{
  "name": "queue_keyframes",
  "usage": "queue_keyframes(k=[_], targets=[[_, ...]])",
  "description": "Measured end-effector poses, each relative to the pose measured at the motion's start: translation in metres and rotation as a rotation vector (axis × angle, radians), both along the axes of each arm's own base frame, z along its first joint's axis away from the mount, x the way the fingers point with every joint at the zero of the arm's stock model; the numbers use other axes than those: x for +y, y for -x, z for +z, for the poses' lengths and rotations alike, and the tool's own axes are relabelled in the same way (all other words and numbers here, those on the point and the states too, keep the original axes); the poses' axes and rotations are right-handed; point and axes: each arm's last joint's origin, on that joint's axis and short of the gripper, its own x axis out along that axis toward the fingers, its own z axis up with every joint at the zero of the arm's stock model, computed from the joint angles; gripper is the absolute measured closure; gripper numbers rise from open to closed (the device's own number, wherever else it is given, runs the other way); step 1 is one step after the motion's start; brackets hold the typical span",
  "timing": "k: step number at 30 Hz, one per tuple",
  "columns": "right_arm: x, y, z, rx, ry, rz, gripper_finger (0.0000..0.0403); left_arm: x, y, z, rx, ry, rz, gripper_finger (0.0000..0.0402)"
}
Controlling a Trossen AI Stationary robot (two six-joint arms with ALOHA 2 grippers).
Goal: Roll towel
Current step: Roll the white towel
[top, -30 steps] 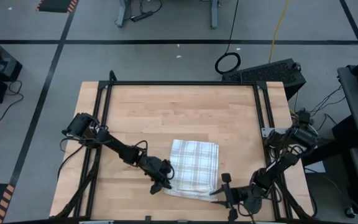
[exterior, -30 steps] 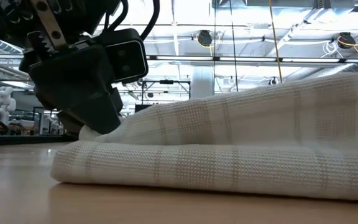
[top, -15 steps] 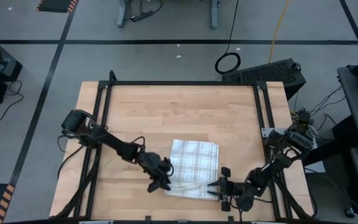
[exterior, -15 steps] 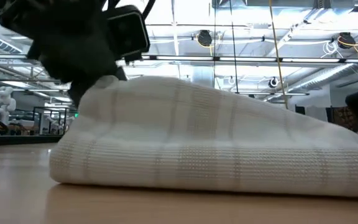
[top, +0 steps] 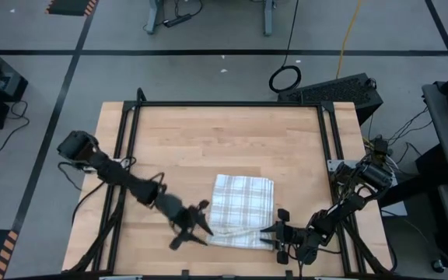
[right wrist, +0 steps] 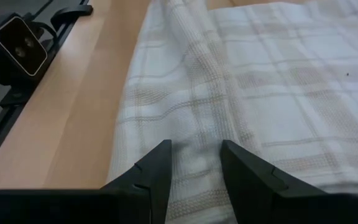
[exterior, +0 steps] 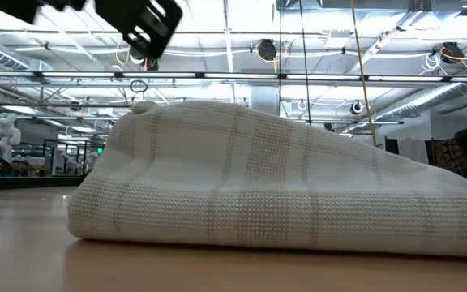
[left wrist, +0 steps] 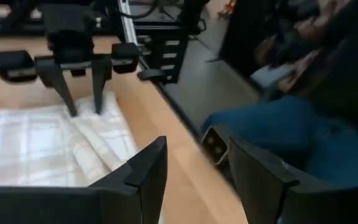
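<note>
The white plaid towel (top: 243,204) lies folded on the wooden table toward its near edge. Its near edge (top: 230,237) is turned over into a thick roll, which fills the low view (exterior: 258,186). My left gripper (top: 204,224) is open and empty, raised well above the towel's near left corner; it shows at the top of the low view (exterior: 144,20). My right gripper (top: 264,233) is low at the towel's near right corner, part open over a ridge of the roll (right wrist: 194,171). My right gripper has a raised ridge of the rolled near edge (right wrist: 196,140) between its two parted fingers, at the towel's right end. The fingers (left wrist: 67,93) come in low from the table's right and reach onto the cloth (left wrist: 82,115). The towel rests on the table, several layers thick here.
Black frame rails (top: 228,103) border the table. A small camera unit (right wrist: 20,40) sits at the near edge beside the towel. A seated person's leg (left wrist: 278,130) shows beyond the table. Bare wood (top: 224,144) lies on the far side of the towel.
My left gripper has let go of the towel's near left corner and drawn back up and toward the table's left edge. The towel's left end has been turned over into a higher roll, and its right end has sunk. My right gripper has edged in toward the towel.
</note>
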Motion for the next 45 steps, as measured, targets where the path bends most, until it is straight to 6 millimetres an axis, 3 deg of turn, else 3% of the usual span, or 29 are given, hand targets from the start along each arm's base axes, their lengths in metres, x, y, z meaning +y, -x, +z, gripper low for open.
queue_keyframes(k=[5, 8, 15, 22, 29, 38, 45], targets=[[0.000, 0.000, 0.000, 0.000, -0.004, -0.002, 0.0271, -0.034, 0.010, -0.026, -0.051, -0.177, 0.037, 0.0233], [0.000, 0.000, 0.000, 0.000, -0.005, -0.002, 0.0271, -0.044, 0.011, -0.040, -0.074, -0.240, 0.066, 0.0251], [0.000, 0.000, 0.000, 0.002, -0.001, 0.003, 0.0271, -0.031, -0.001, -0.070, 0.003, -0.312, 0.203, 0.0307], [0.001, 0.000, 0.000, 0.016, 0.003, 0.028, 0.0270, -0.008, -0.009, -0.089, 0.208, -0.236, 0.354, 0.0316], [0.001, 0.001, 0.001, 0.011, 0.052, 0.053, 0.0237, -0.010, -0.008, -0.094, 0.277, -0.159, 0.356, 0.0317], [0.020, 0.013, 0.039, -0.130, 0.161, 0.136, 0.0158, -0.013, -0.006, -0.094, 0.290, -0.135, 0.360, 0.0317], [0.029, 0.007, 0.024, -0.100, 0.180, 0.144, 0.0104, -0.012, -0.006, -0.093, 0.288, -0.130, 0.363, 0.0317]])
